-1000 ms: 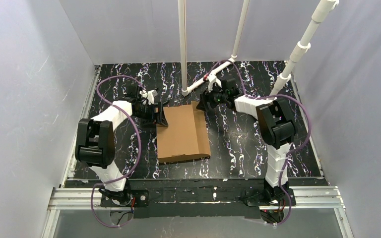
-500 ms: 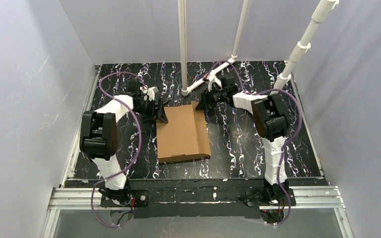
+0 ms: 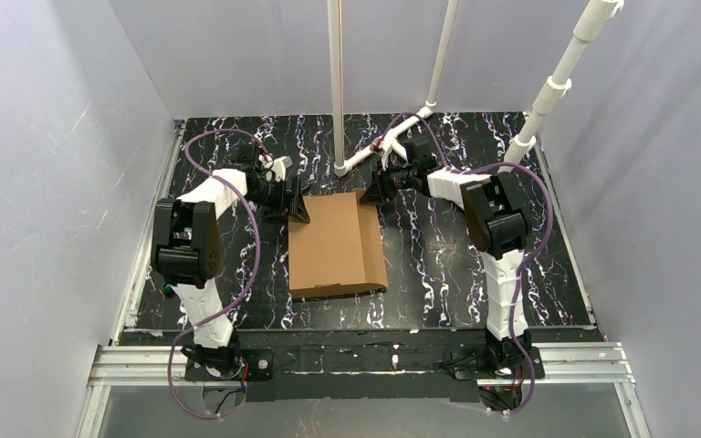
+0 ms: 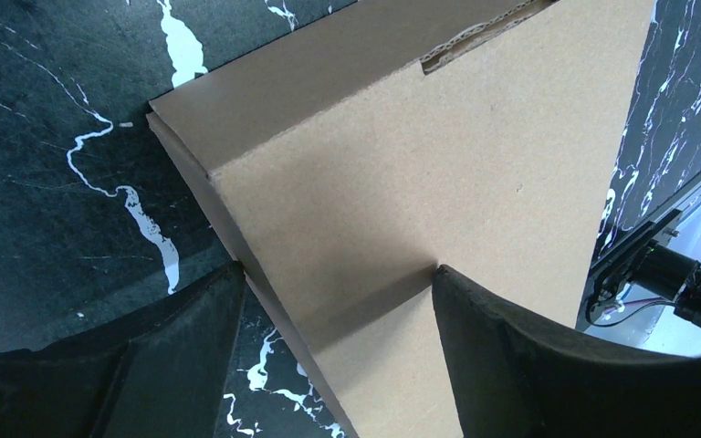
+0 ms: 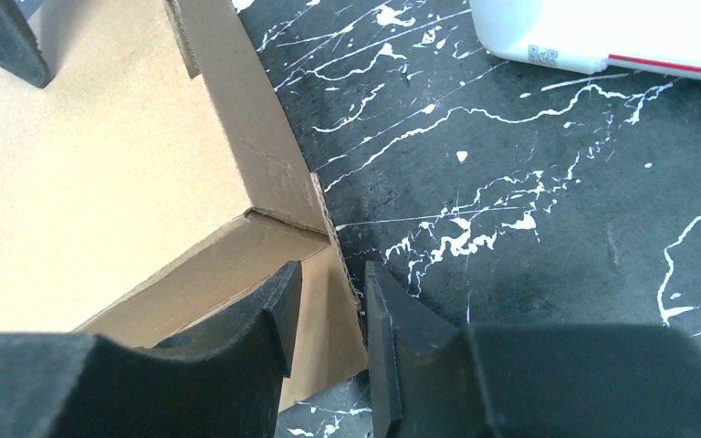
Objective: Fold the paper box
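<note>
The paper box (image 3: 336, 242) lies flat in the middle of the table, brown corrugated cardboard with a curled near right edge. My left gripper (image 3: 294, 208) is at its far left corner. In the left wrist view that gripper (image 4: 338, 283) is open and straddles the box (image 4: 402, 182): one finger stands over the cardboard, the other over the table. My right gripper (image 3: 371, 192) is at the far right corner. In the right wrist view its jaws (image 5: 329, 310) are narrow but open around an upright corner flap (image 5: 333, 292), which lies next to the right finger.
Three white pipes (image 3: 338, 87) rise from the back of the black marbled table (image 3: 438, 265), and a white fitting (image 5: 602, 36) lies close behind the right gripper. Grey walls enclose the sides. A metal rail (image 3: 365, 360) runs along the near edge.
The right gripper's jaws have narrowed around the box's far right corner flap. The left arm has lifted its elbow and shifted slightly towards the back; its jaws are unchanged. The box has stayed put.
</note>
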You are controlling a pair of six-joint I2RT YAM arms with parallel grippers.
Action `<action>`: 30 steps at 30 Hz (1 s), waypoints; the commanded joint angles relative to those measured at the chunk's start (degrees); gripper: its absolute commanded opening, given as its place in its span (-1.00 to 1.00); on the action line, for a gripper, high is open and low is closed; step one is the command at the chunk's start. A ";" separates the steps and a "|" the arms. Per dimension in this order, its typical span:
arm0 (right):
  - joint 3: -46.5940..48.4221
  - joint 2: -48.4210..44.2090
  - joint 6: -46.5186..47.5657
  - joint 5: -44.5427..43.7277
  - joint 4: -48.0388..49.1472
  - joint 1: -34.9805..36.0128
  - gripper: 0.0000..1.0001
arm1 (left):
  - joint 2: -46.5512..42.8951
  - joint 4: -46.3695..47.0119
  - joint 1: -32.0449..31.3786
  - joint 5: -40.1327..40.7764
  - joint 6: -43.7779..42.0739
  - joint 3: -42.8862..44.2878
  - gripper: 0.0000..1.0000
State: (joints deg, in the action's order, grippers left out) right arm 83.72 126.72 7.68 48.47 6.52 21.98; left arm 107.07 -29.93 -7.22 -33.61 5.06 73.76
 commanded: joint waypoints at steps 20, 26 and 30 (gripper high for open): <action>1.56 -3.14 9.71 4.42 -0.63 0.61 -0.16 | 3.80 -3.55 0.63 -1.19 -0.67 5.53 0.43; 2.82 -2.55 11.12 4.71 -1.83 0.61 -0.19 | 4.53 -3.64 0.65 -1.38 -0.41 5.91 0.43; 3.13 -2.44 11.12 5.01 -1.09 0.61 -0.23 | 4.59 -3.64 0.62 -1.63 -0.40 5.88 0.43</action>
State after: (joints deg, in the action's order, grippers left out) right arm 84.05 125.49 17.52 51.33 4.36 22.24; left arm 111.31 -32.42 -6.83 -35.38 5.17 78.59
